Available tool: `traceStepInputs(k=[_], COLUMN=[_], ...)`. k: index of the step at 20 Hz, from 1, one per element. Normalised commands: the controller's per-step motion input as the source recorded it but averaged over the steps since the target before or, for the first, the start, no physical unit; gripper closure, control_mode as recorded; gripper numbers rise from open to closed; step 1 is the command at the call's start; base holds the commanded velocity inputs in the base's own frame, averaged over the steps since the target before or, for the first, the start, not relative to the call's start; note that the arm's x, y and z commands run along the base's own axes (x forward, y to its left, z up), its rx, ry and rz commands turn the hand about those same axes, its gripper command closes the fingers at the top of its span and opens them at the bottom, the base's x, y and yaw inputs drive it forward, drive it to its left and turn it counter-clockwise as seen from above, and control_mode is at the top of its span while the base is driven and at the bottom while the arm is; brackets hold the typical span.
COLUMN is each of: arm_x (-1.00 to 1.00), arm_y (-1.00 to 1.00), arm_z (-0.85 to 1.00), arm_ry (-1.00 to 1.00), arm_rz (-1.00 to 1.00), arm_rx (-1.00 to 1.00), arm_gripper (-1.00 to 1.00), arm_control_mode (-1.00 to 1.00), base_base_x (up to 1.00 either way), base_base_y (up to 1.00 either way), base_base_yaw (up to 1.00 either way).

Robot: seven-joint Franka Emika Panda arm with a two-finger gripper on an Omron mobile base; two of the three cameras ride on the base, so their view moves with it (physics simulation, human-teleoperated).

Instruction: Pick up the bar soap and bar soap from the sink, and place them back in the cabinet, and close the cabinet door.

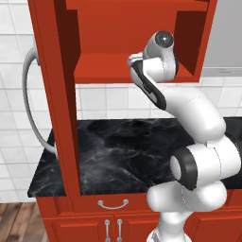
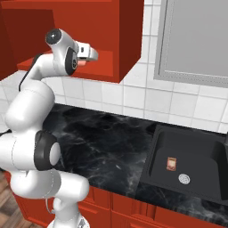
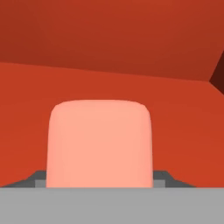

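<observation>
The arm reaches up into the open red cabinet (image 1: 137, 28), its hand over the cabinet's floor. In the hand view the pink soap (image 3: 99, 144) stands right in front of the camera, between the two dark fingertips (image 3: 37, 177) whose corners peek out at either side of its base. The claw (image 3: 99, 181) looks to be pinching the pink soap, with red cabinet floor and back wall behind it; whether the soap touches the floor cannot be told.

From the right base view the claw (image 2: 89, 53) sits at the cabinet's lower front edge. The cabinet door (image 1: 54, 94) stands swung open at the left, its curved silver handle (image 1: 30, 101) facing outward.

The brown soap (image 2: 171, 163) lies on the floor of the black sink (image 2: 153, 153), near the round drain (image 2: 184, 179) and well apart from the claw. The dark marble desk (image 1: 118, 156) runs below the cabinet.
</observation>
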Motion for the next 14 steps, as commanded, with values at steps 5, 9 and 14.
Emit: traceStepInputs(k=[5,9,14], arm_x=[0.24,0.21,0.13], arm_y=[0.0,0.01,0.01], arm_z=[-0.17,-0.23,-0.21], arm_ry=[0.0,0.0,0.0], arm_rz=[0.0,0.0,0.0], arm_rx=[0.0,0.0,0.0], arm_gripper=[1.0,1.0,1.0], arm_control_mode=[-1.0,-1.0,-1.0], base_base_x=[0.0,0.0,0.0], base_base_y=[0.0,0.0,0.0], base_base_yaw=[0.0,0.0,0.0])
